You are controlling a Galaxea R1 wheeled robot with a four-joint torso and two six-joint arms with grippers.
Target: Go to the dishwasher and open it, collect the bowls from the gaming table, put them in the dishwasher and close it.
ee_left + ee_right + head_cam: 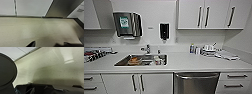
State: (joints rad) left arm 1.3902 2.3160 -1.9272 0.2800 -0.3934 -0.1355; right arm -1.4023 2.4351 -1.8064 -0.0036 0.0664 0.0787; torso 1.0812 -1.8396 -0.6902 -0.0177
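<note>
Dishwasher sits shut under the counter, just right of the sink. Probably a stiff, heavyish spring-loaded door with slick steel; best grabbed at the bar handle up top. Left gripper is open and empty; can't tell gripper state on the right arm, honestly.

White kitchenette ahead: long pale counter with a steel sink (dishes inside), white wall cupboards above, paper-towel dispenser on the wall, speckled beige floor below.
</note>
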